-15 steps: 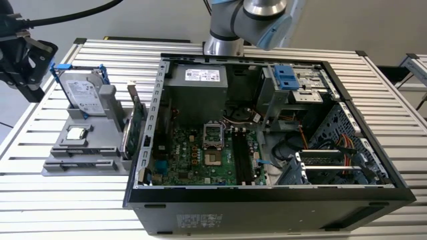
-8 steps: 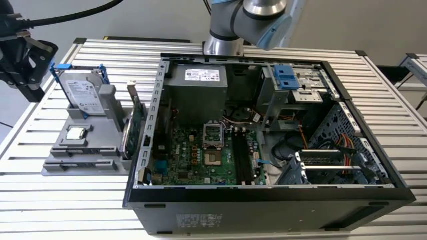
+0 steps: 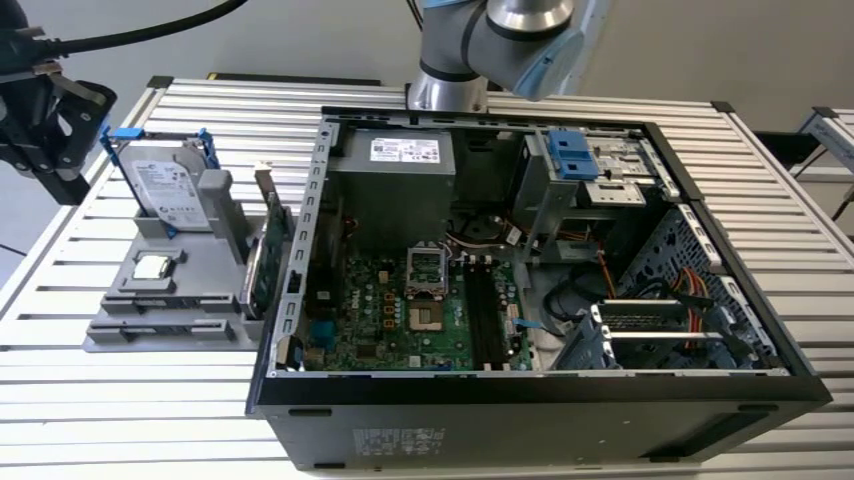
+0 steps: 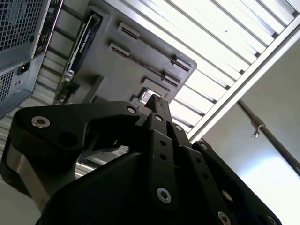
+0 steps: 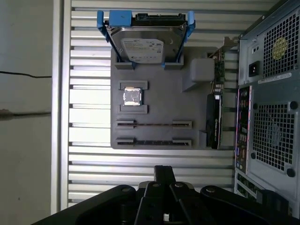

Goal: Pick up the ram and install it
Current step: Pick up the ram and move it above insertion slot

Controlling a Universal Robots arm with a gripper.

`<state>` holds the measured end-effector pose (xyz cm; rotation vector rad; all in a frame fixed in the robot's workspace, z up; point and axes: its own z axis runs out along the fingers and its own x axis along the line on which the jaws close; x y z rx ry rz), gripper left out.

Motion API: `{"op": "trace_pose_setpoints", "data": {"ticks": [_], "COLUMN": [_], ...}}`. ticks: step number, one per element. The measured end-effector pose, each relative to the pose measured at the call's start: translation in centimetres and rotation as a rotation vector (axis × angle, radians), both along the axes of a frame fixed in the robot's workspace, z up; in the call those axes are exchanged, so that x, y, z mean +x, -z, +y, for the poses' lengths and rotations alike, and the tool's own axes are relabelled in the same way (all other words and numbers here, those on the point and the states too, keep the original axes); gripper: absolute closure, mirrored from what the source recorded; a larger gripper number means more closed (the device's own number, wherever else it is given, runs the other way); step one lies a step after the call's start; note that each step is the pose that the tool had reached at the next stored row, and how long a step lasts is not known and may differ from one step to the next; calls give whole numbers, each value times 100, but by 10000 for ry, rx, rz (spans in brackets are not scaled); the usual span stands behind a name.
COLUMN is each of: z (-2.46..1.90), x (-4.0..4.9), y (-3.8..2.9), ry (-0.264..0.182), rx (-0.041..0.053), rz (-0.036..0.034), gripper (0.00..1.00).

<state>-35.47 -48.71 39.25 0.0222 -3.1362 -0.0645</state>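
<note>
- On the holder (image 5: 164, 108), a ram (image 5: 153, 124) seems to stand on edge in a slot, with a second ram (image 5: 153, 141) in the slot just beside it. They are thin, so I count two with some doubt.
- Neither is lifted. I judge the task not begun, with pickup and install both left.
- The hand (image 5: 164, 173) hovers over the desk (image 5: 89, 164) near the holder's ram side, touching nothing. It is closed.
- Also on the holder are one chip (image 5: 132, 97), one drive (image 5: 143, 44) and one card (image 5: 214, 117).
- One case (image 5: 269, 117) stands just beside the holder.
</note>
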Motion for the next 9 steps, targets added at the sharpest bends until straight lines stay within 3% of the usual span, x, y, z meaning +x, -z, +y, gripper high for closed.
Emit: {"op": "trace_pose_setpoints", "data": {"ticks": [9], "z": [0], "x": [0], "y": [0], "ry": [-472], "rx": [0], "rz": [0], "gripper": [100]}}
